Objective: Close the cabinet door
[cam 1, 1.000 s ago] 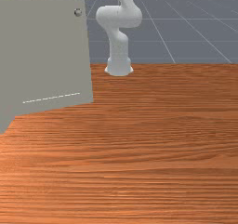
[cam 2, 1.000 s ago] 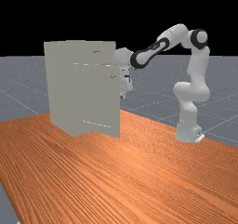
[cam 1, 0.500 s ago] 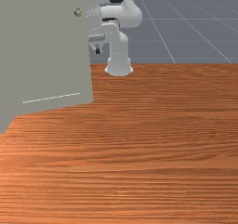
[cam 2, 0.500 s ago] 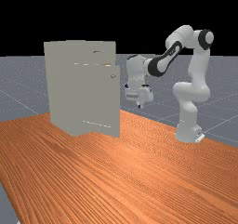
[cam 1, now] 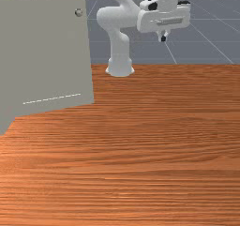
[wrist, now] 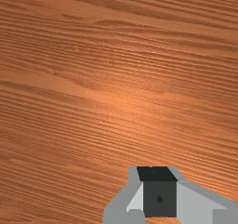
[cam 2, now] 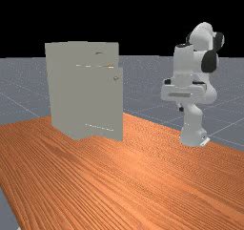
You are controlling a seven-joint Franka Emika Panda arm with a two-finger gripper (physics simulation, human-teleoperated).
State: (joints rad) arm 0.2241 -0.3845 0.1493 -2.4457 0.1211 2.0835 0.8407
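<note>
Grey door (cam 1: 44,51) needs a soft, steady push on its outside near the knob (cam 1: 78,12), using my empty gripper (cam 1: 163,38), tips together.

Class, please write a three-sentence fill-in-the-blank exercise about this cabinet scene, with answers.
The cabinet door is not closed but ____.
Its round knob sits nearer the door's ____ edge than its bottom edge.
In the front view, the gripper hangs to the ____ of the door.
Answers: open; top; right.
</note>
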